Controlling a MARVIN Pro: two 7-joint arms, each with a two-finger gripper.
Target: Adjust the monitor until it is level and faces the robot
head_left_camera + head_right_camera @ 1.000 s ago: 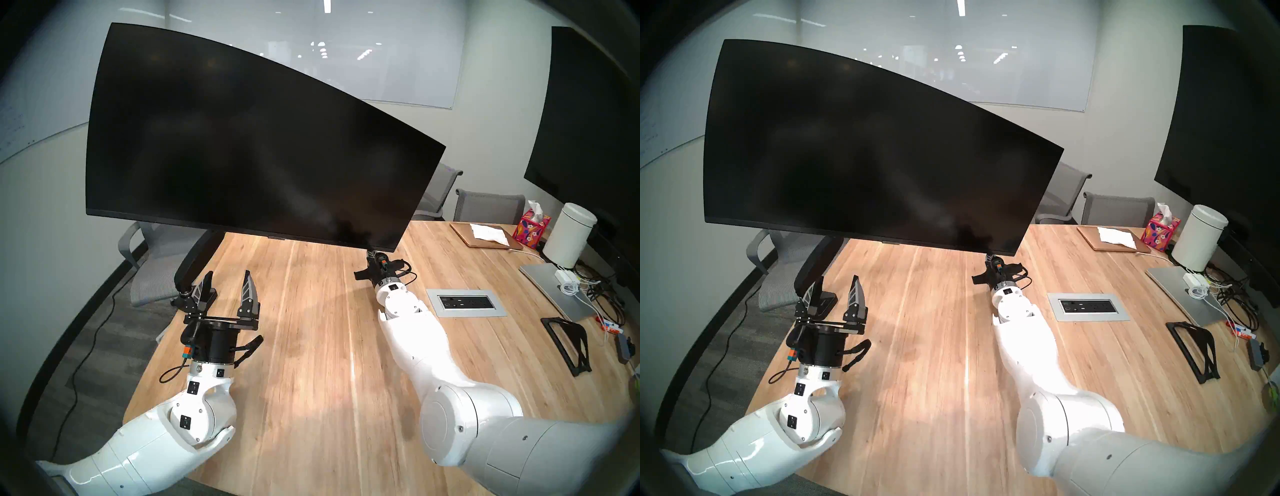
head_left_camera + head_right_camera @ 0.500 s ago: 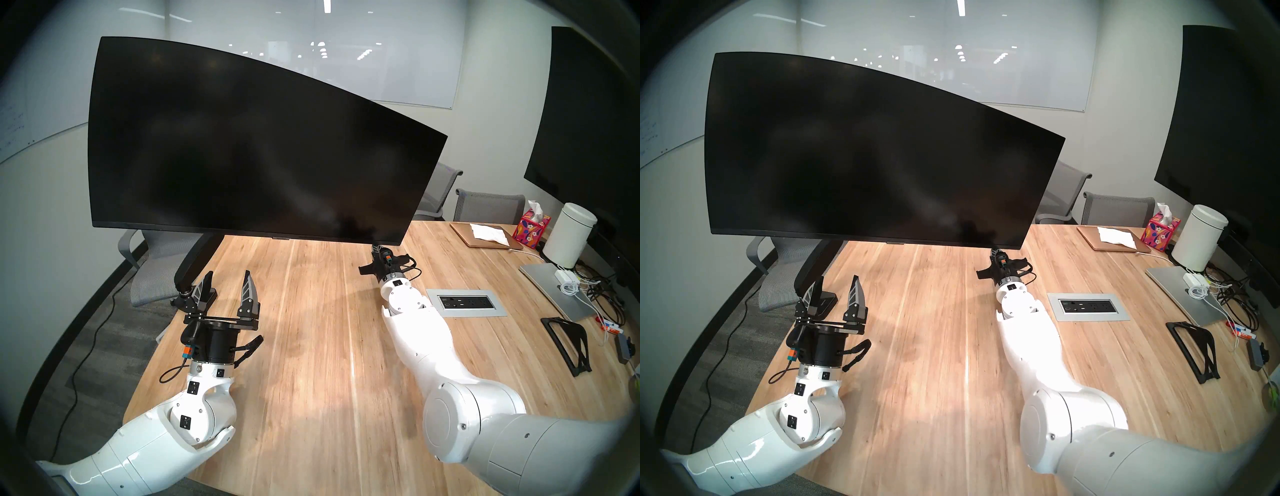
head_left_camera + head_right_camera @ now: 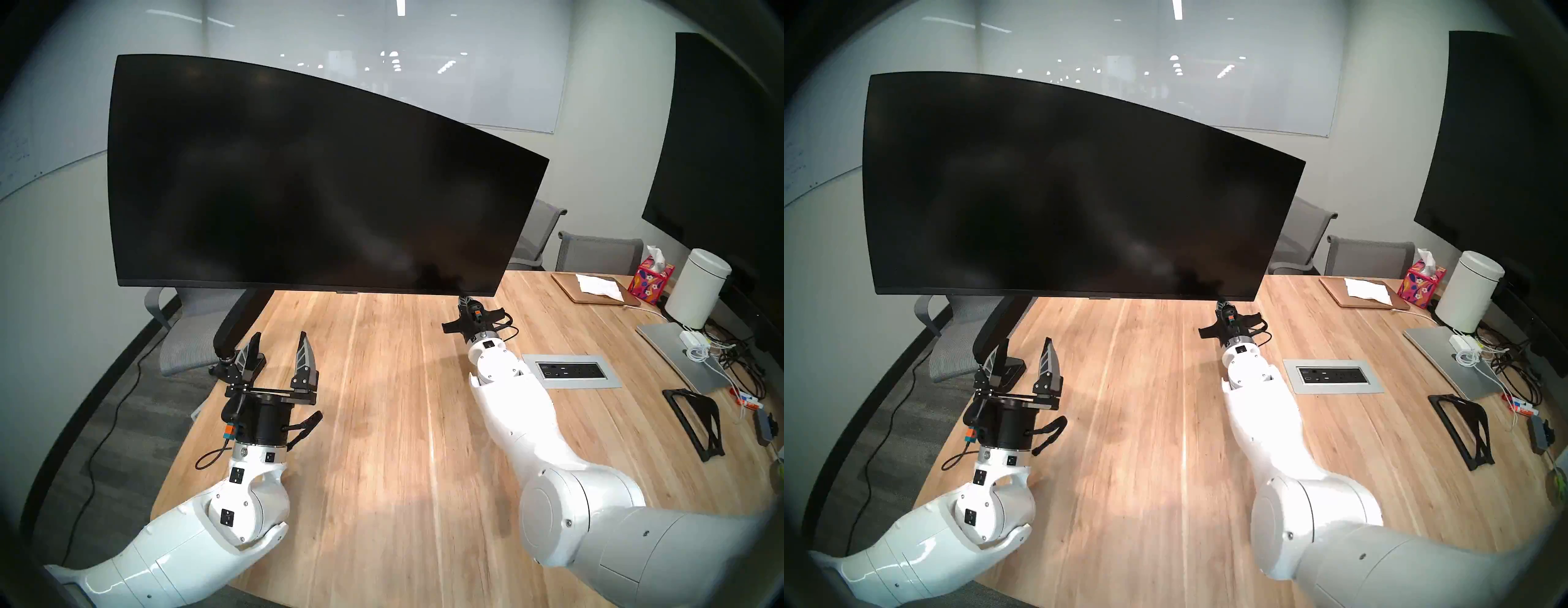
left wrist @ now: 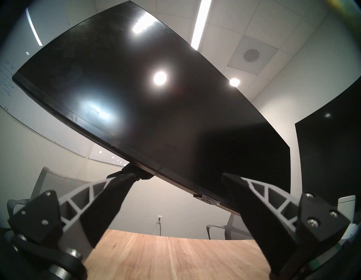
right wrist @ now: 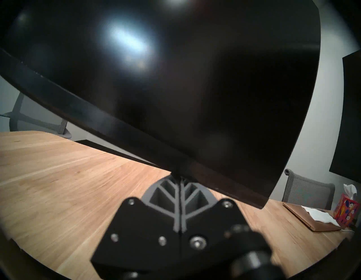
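Black and unlit, the monitor (image 3: pixel 314 182) hangs over the wooden tabletop (image 3: pixel 382 424). The right hand (image 3: pixel 463 300), fingers pressed together, touches its lower edge. The left hand (image 3: pixel 278 346) is spread, empty.

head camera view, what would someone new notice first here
The very wide, dark curved monitor fills the middle of the view, hanging above the wooden table on a black arm. Under its lower right edge the right gripper is shut, its tips up against the bezel, while the left gripper sits open and empty, low on the left. A clutter of cables and a closed laptop lines the table's far right.
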